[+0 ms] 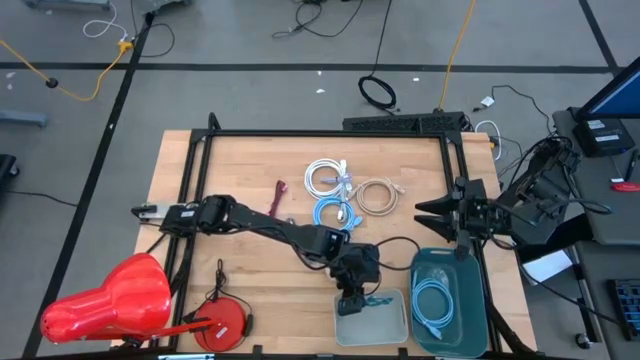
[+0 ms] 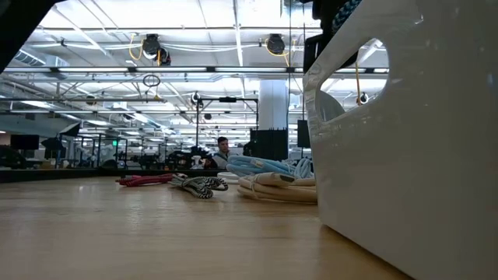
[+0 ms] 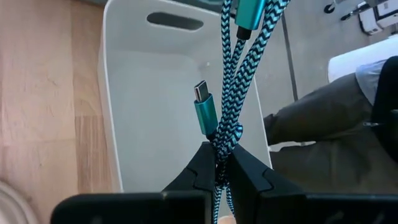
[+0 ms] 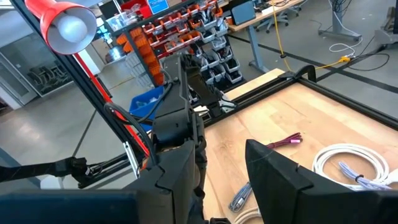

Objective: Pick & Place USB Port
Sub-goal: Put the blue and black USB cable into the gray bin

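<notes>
My left gripper [image 3: 219, 163] hangs over the white bin [image 3: 155, 112], shut on a teal-and-black braided USB cable [image 3: 239, 68]; in the high view it is at the bin [image 1: 370, 318] near the table's near edge [image 1: 352, 290]. One teal USB-C plug [image 3: 204, 111] dangles above the bin's floor, a second plug [image 3: 249, 15] sits higher. My right gripper [image 4: 221, 174] is open and waits at the table's right edge [image 1: 440, 213], above a teal bin [image 1: 447, 300] that holds a light blue cable [image 1: 432, 300]. My left gripper pinches several bunched strands of the braided cable [image 3: 222, 140] between its two fingers [image 3: 199, 168], coming from above and pointing down. The cable is lifted over the white bin, and its loops and plugs hang slack below the fingers.
Coiled cables lie mid-table: white [image 1: 327, 178], cream [image 1: 377, 196], light blue [image 1: 333, 212], and a magenta one [image 1: 277, 198]. A red lamp [image 1: 110, 300] and a red round base [image 1: 222, 322] sit at the near left. A black frame [image 1: 320, 133] edges the table.
</notes>
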Robot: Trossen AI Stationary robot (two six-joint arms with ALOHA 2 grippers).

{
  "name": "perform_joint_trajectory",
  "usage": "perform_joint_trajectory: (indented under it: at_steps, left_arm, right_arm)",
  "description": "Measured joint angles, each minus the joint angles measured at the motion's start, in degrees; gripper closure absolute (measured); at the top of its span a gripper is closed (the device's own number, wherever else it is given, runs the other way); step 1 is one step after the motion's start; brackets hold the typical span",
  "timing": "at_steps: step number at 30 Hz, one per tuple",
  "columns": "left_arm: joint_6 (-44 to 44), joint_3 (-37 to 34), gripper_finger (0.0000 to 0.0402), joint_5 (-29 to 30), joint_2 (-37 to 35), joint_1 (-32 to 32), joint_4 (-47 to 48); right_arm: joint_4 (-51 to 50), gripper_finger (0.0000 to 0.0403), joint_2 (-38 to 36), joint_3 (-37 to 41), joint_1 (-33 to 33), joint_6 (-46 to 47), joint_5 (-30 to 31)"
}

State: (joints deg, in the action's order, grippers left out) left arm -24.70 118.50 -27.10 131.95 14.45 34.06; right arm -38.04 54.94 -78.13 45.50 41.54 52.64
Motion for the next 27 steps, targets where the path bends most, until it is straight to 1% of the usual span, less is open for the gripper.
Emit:
perform_joint_trajectory:
  at_steps: [11, 18, 27]
  left_arm:
    - [-2.8, -0.1, 0.0384, -0.2, 3.6, 0.0, -5.0]
    - [-1.3, -0.1, 0.0384, 1.2, 3.7, -0.9, -2.3]
    - [-1.3, 0.0, 0.0384, -0.8, 5.3, -0.6, -2.4]
  right_arm:
    - [0.0, 0.0269, 0.3, 0.0, 0.0, 0.1, 0.0]
    - [0.0, 0.0269, 0.7, 0.0, 0.0, 0.5, -0.1]
    - [-0.2, 0.0269, 0.9, 0.0, 0.0, 0.9, 0.0]
